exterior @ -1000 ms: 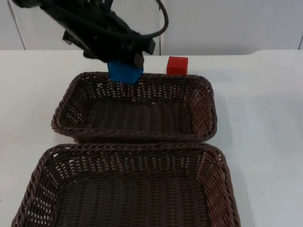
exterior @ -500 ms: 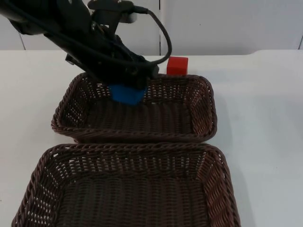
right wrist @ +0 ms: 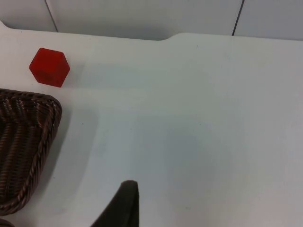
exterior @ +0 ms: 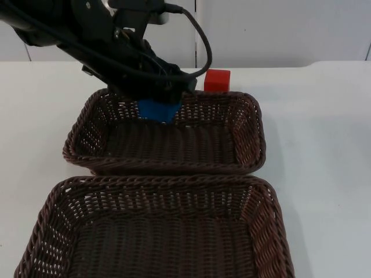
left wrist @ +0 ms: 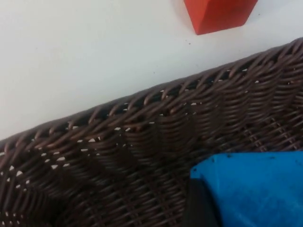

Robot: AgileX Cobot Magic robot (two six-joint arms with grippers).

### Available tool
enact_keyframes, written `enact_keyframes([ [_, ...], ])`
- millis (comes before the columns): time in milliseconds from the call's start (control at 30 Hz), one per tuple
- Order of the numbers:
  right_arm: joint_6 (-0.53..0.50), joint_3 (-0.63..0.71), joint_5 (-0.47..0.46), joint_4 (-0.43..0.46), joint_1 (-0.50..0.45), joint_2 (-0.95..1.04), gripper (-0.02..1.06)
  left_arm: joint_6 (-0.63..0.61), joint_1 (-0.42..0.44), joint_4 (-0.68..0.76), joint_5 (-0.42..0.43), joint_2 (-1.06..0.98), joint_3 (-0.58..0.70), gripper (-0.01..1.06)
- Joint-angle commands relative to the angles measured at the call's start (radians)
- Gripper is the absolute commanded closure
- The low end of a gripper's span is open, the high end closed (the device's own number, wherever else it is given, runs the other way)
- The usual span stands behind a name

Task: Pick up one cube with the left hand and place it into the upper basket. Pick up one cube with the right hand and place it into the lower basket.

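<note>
The left gripper [exterior: 157, 104] hangs over the far wall of the upper basket [exterior: 250, 124], its jaws clamped on the blue cube [exterior: 157, 110], which sits just inside that far rim, above the basket floor and toward its left half. In the left wrist view the blue cube [left wrist: 255, 189] shows against the inner weave of the upper basket [left wrist: 142, 137], with one black fingertip [left wrist: 199, 208] pressed on its side; whether the cube touches the basket floor cannot be told. The left arm comes down from the upper left of the top view and covers the far left corner of the basket.

The red cube [exterior: 217, 80] stands on the white table [exterior: 324, 145] just beyond the far rim of the upper basket, a little right of the left gripper and apart from it. The left wrist view has the red cube [left wrist: 220, 14] on the bare table just outside the rim. The right wrist view looks across the table at the red cube [right wrist: 49, 67], near a corner of the upper basket [right wrist: 28, 142], with a black fingertip [right wrist: 124, 203] of the waiting right gripper over bare table; how its jaws stand cannot be told.

The lower basket [exterior: 272, 231] lies nearest the camera, its far rim just beside the near rim of the upper one
</note>
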Motion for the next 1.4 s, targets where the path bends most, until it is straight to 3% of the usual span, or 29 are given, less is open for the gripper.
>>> enact_keyframes([
  [0, -0.005, -0.008, 0.003, -0.007, -0.006, -0.002, -0.01, -0.007, -0.005, -0.010, -0.020, -0.007, 0.007, 1.05],
  [533, -0.005, -0.008, 0.000, -0.007, -0.006, -0.002, -0.01, -0.007, -0.005, -0.006, -0.083, 0.111, 0.007, 1.05],
  [1367, -0.005, -0.008, 0.002, 0.000, -0.006, -0.002, -0.01, -0.013, -0.005, -0.008, -0.068, 0.144, 0.007, 1.05],
])
